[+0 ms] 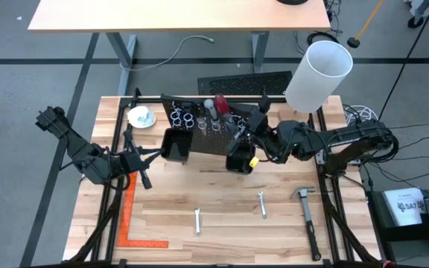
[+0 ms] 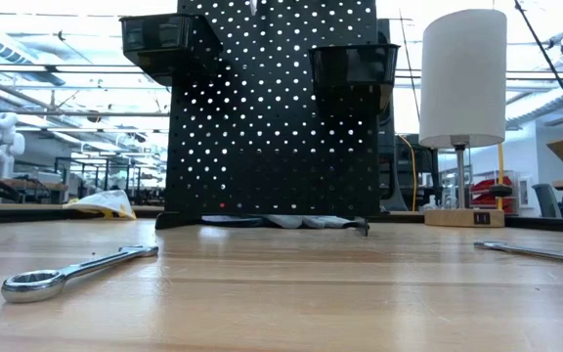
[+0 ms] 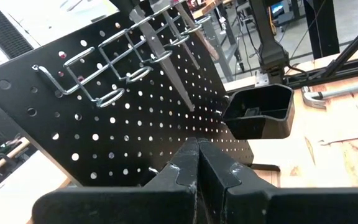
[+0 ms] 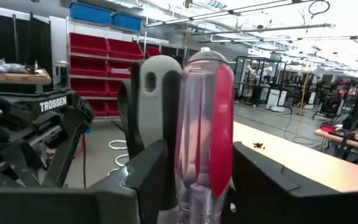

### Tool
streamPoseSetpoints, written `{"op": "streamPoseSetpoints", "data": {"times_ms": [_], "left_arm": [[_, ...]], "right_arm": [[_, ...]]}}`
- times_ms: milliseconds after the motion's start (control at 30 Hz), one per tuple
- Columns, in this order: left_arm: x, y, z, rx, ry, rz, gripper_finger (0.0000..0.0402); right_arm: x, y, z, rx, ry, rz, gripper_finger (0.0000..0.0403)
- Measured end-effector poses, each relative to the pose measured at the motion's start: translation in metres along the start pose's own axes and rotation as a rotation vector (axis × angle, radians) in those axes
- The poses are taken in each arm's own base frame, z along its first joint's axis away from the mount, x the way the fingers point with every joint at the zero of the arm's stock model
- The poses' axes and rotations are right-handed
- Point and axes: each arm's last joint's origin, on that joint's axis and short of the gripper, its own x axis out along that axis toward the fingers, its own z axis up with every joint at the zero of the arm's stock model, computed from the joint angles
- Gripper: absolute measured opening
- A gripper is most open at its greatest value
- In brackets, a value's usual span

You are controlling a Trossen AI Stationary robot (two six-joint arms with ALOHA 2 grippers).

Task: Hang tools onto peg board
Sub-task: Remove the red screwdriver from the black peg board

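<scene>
The black peg board (image 1: 199, 134) stands upright at the table's far middle, with wire ring holders (image 3: 104, 68) and two black bins (image 1: 176, 145). A red-and-clear screwdriver handle (image 4: 207, 124) stands upright at the board's top (image 1: 220, 106), with a grey-and-black handle (image 4: 157, 93) beside it. My right gripper (image 1: 229, 123) reaches in level from the table's right. Its fingers are on either side of the red handle. A silver blade (image 3: 166, 68) hangs through the rings. My left gripper (image 1: 146, 165) is shut and empty, left of the board, pointing at it (image 3: 197, 162). Two wrenches (image 1: 197, 221) (image 1: 262, 205) lie on the table. My right gripper has one finger (image 4: 148, 174) on each side of the red screwdriver's handle (image 4: 197, 180), coming at it level and across it. The handle stands upright between them. The fingers are very near its sides, but I cannot tell whether they touch it.
A hammer (image 1: 307, 212) lies near the right edge and an orange square ruler (image 1: 129, 216) near the left. A white lamp shade (image 1: 319, 74) stands at the far right, and a small white object (image 1: 140, 115) lies left of the board. The near wrench (image 2: 66, 274) lies flat.
</scene>
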Motion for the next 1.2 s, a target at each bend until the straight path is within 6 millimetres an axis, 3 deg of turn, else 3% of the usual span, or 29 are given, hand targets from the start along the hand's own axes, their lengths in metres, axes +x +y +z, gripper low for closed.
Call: {"op": "streamPoseSetpoints", "data": {"times_ms": [133, 333, 1200], "left_arm": [[0.0, 0.0, 0.0, 0.0, 0.0, 0.0, 0.0009], [0.0, 0.0, 0.0, 0.0, 0.0, 0.0, 0.0009], [0.0, 0.0, 0.0, -0.001, 0.0, 0.0, 0.0009]], "right_arm": [[0.002, -0.002, 0.0, 0.0, 0.0, -0.006, 0.0166], [0.002, -0.002, 0.001, -0.001, -0.009, -0.014, 0.0112], [-0.015, 0.012, 0.019, -0.102, -0.115, 0.019, 0.0112]]}}
